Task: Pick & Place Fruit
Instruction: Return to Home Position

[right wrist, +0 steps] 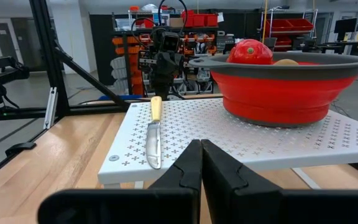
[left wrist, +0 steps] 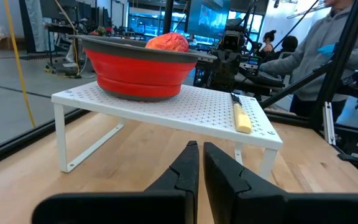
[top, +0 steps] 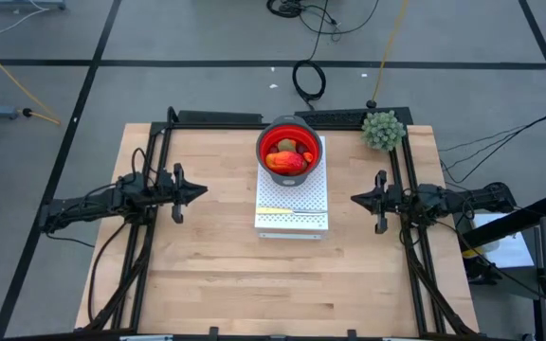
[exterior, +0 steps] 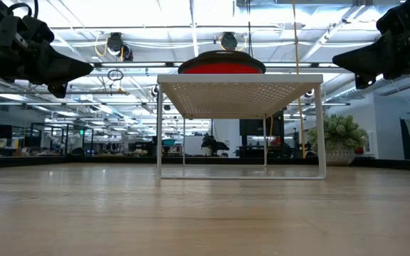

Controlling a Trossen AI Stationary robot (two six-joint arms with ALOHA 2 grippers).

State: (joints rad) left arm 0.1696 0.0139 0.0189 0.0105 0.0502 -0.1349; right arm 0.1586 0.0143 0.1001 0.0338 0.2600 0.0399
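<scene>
The fruit [top: 286,161] lies heaped in the red strainer bowl [top: 260,147] on the back half of the white perforated shelf [top: 292,225], with the yellow-handled knife [top: 287,211] across the shelf's front half. The left gripper [top: 203,192] and right gripper [top: 354,199] flank the shelf, raised, fingers together, empty. This looks like homing; judging by the pictures, only parking remains.

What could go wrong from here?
1. The knife lies with its handle close to the shelf edge on the left arm's side; a bump could slide it off.
2. The fruit is heaped above the bowl rim; a jolt might roll a piece out.
3. The left gripper and right gripper, both shut, point at the shelf from either side; a forward move would likely strike it.
</scene>
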